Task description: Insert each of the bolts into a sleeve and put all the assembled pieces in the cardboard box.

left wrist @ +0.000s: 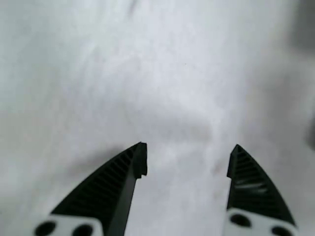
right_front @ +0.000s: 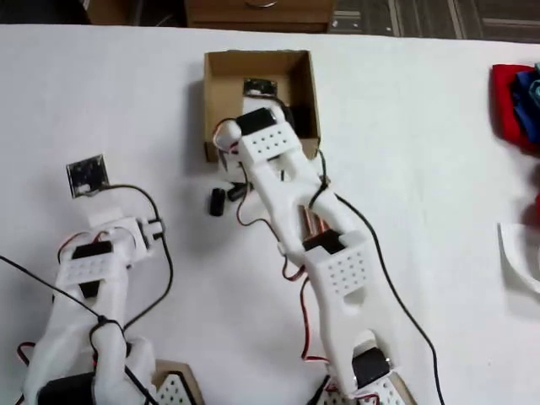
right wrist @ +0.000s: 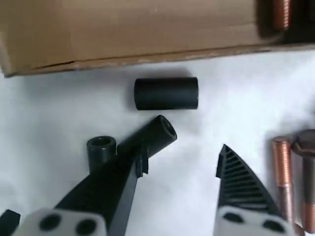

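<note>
Your right gripper (right wrist: 183, 158) has its ribbed black jaws spread wide with nothing between them. It sits low over the white tablecloth (right_front: 422, 169), just outside the cardboard box (right_front: 213, 101).

Three smooth, matte-black sleeves lie near it. One sleeve (right wrist: 166, 93) is a plain cylinder on its side, just beside the box's brown wall. The tilted sleeve (right wrist: 156, 133) shows its open bore and is partly hidden behind one jaw. The third sleeve (right wrist: 101, 149) lies next to that jaw.

On the other side of the jaws, two copper bolts (right wrist: 281, 177) with threaded shanks lie side by side.

From above, your right arm (right_front: 337, 270) crosses the box's near wall and hides part of it.

Your left gripper (left wrist: 189, 147) is also wide open and holds nothing. It is over bare, creased cloth, well apart from the box.

Red and blue fabric (right_front: 515, 93) lies at the table's edge.
</note>
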Controlling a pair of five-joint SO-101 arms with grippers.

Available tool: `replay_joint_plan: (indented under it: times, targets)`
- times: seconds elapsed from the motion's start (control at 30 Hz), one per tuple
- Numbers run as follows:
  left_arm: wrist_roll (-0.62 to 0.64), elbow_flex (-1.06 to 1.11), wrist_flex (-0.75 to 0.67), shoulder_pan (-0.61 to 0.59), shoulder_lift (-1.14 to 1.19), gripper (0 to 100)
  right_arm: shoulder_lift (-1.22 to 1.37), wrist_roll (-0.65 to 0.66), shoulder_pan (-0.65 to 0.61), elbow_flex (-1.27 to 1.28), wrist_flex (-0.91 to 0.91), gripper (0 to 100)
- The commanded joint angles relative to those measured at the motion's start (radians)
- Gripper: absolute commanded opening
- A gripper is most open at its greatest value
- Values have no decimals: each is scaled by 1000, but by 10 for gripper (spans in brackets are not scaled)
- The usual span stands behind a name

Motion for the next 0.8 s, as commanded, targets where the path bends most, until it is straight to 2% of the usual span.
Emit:
replay_joint_plan:
  times: [0.0, 0.13, 0.37, 0.77]
  targets:
    - [5, -38, -17, -5, 2, 279, 5, -68, -2, -61, -5, 216]
    - [5, -38, -17, -5, 2, 279, 38, -112, -10, -71, -5, 216]
    - [5, -38, -17, -5, 2, 279, 102, -114, -27, -71, -4, 215]
    - [3, -38, -17, -5, 2, 279, 107, -106, -27, -71, 101, 215]
